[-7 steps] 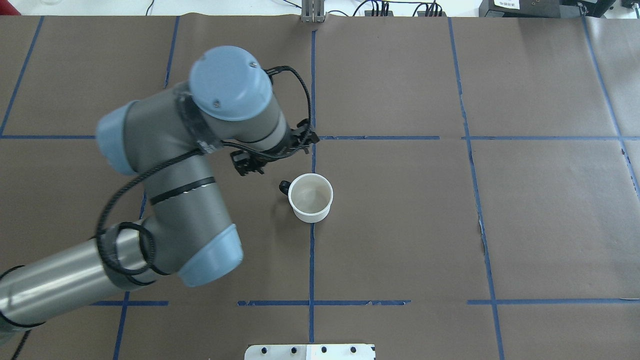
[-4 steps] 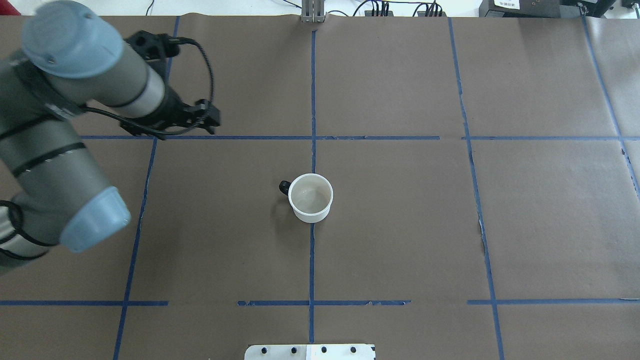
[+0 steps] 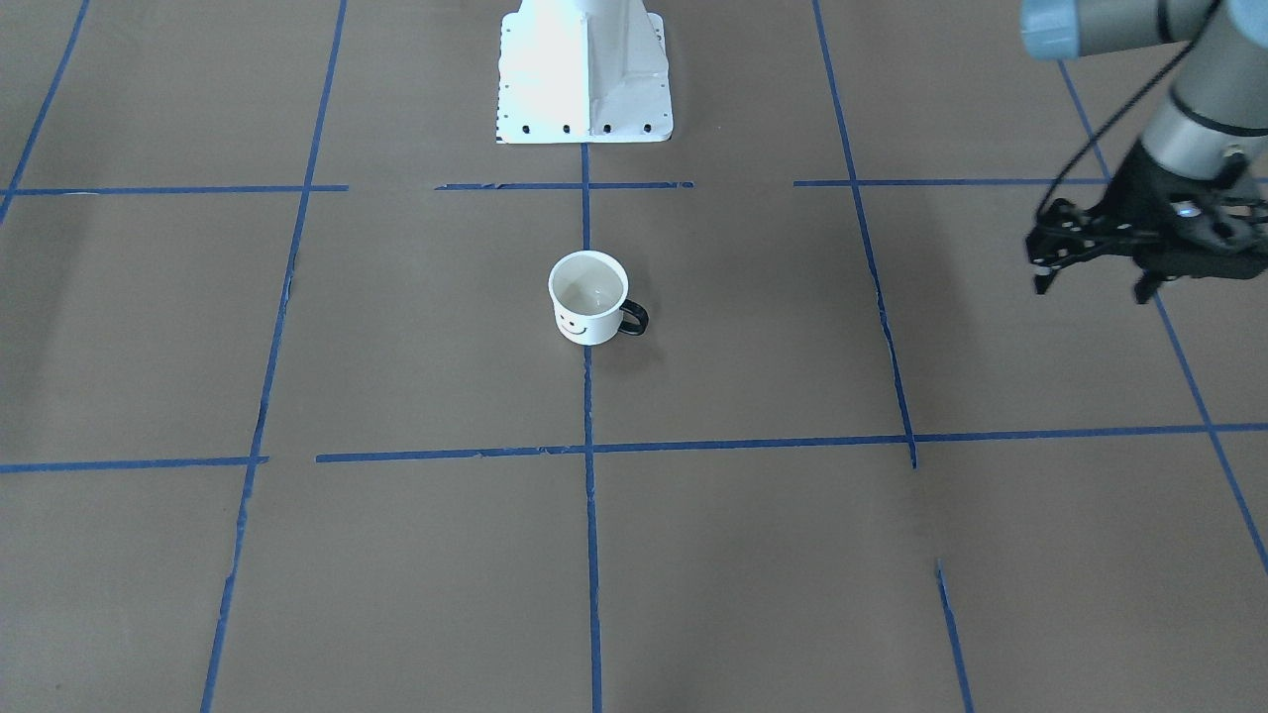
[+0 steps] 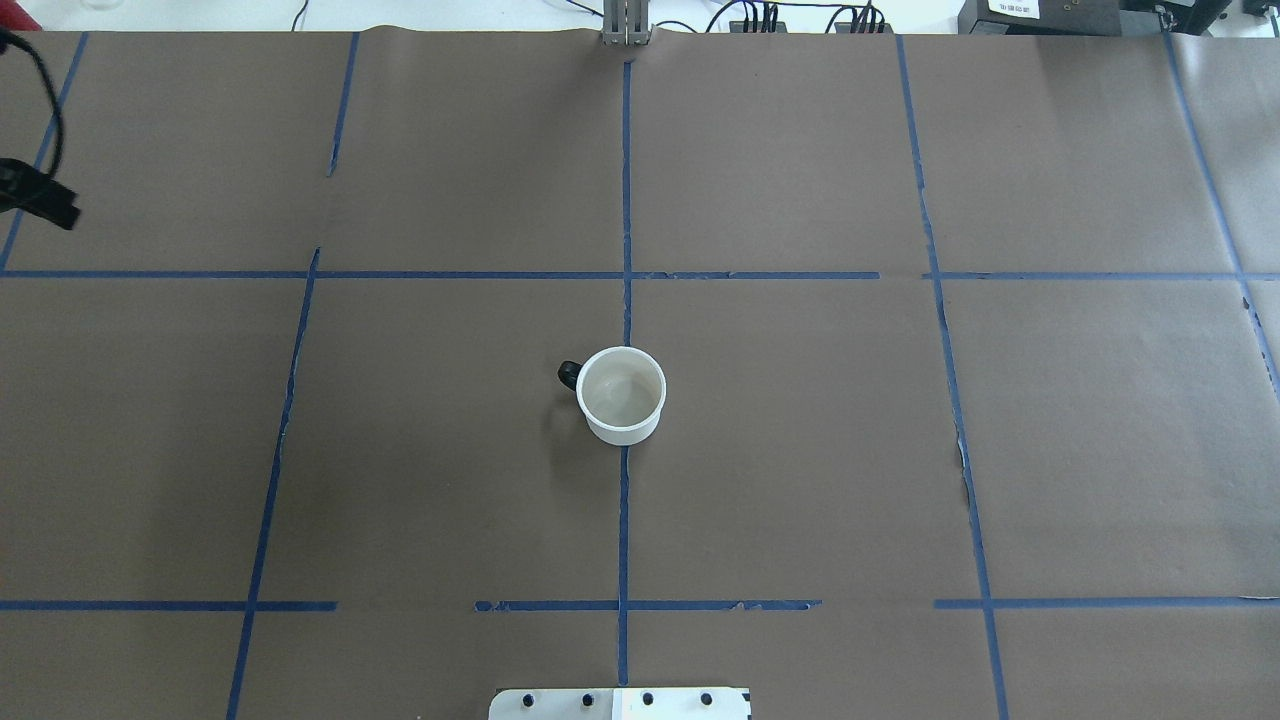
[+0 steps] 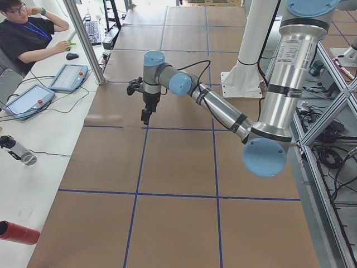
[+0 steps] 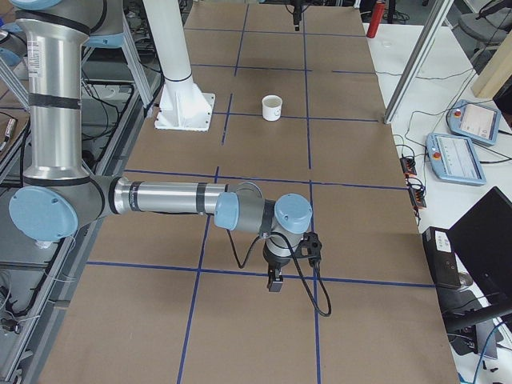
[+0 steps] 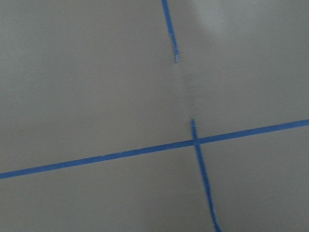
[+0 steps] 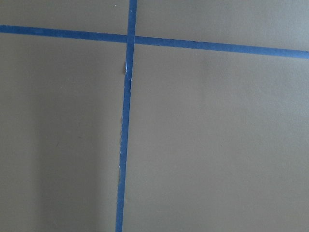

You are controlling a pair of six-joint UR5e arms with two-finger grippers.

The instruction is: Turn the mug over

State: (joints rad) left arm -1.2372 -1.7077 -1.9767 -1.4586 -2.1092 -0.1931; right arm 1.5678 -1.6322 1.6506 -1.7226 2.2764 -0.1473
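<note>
Nearest the robot, the white base plate (image 4: 620, 703) sat at the table's edge, and out from it along the middle strip of blue tape (image 4: 623, 520) the mug (image 4: 621, 395) stood upright on the brown-papered table (image 4: 800, 480), mouth up, straddling that tape line. Its black handle (image 4: 568, 375) pointed toward the robot's left, and the smiley face (image 3: 573, 322) looked away from the robot, toward the operators' side. At about the same depth but far toward the table's right end, the right gripper (image 6: 274, 282) hung pointing down over the paper; it showed only in the side view, so whether its jaws were apart or together could not be told. Farther out than the mug, and well off to its left, the left gripper (image 3: 1092, 287) hung above the table with its fingers spread wide and nothing between them. Both wrist cameras saw only paper and tape. The mug thus lay well apart from both sets of jaws, touched by neither. Judged from that, no grasp was in hand: either the flip was already done, the mug right way up and the arms standing clear, or it had not begun. If the mouth was meant to go down, the next move would call for the left gripper, on the handle's side, to come in, close on the rim, lift, and roll the wrist over before setting the mug down.
</note>
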